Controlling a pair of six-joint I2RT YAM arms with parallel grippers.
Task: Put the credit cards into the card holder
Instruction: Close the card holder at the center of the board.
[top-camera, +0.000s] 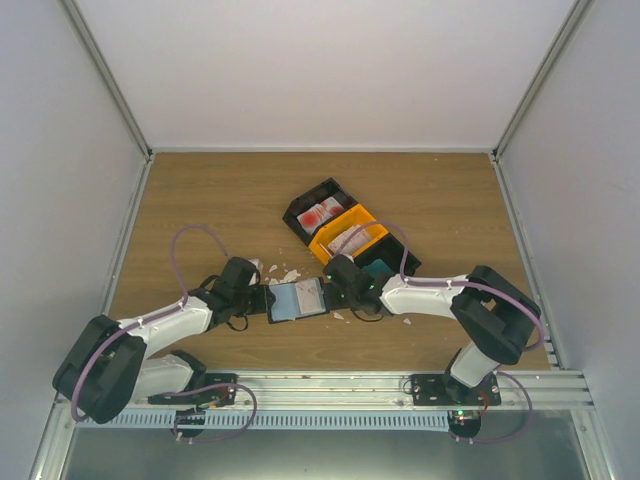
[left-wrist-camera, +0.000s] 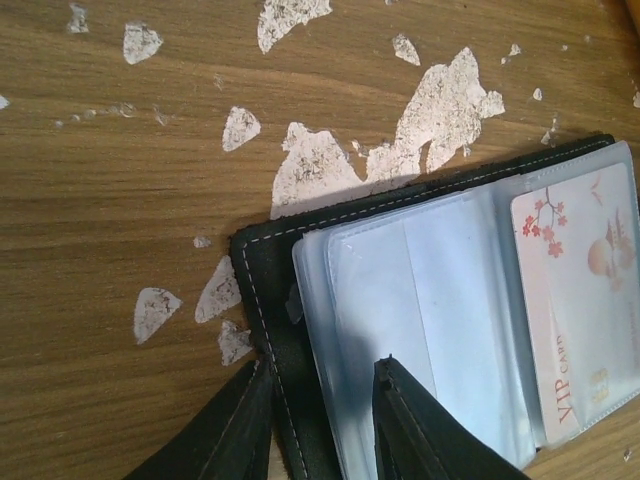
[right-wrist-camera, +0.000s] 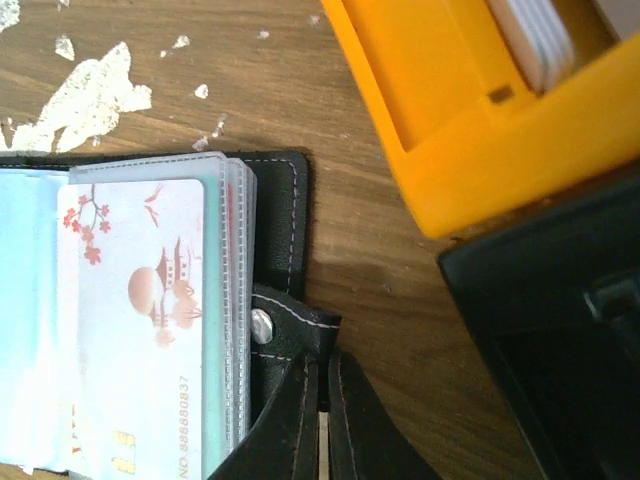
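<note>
Wooden table (top-camera: 200, 190), card holder (top-camera: 297, 299), bins (top-camera: 345, 232), scraps (top-camera: 285, 274)

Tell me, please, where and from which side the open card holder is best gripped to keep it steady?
The card holder lies open and flat, clear sleeves facing up. Grip the thin black cover edges that stick out past the sleeves, low and from the sides. The left gripper straddles the left edge; the right gripper is shut by the clasp tab. A top approach would probably press on the sleeves and the VIP card.

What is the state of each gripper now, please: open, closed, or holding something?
Left gripper: fingers part open, straddling the near edge of the open black leather-like card holder.
Right gripper: fingers shut, at the holder's clasp tab; a grip cannot be told.
</note>
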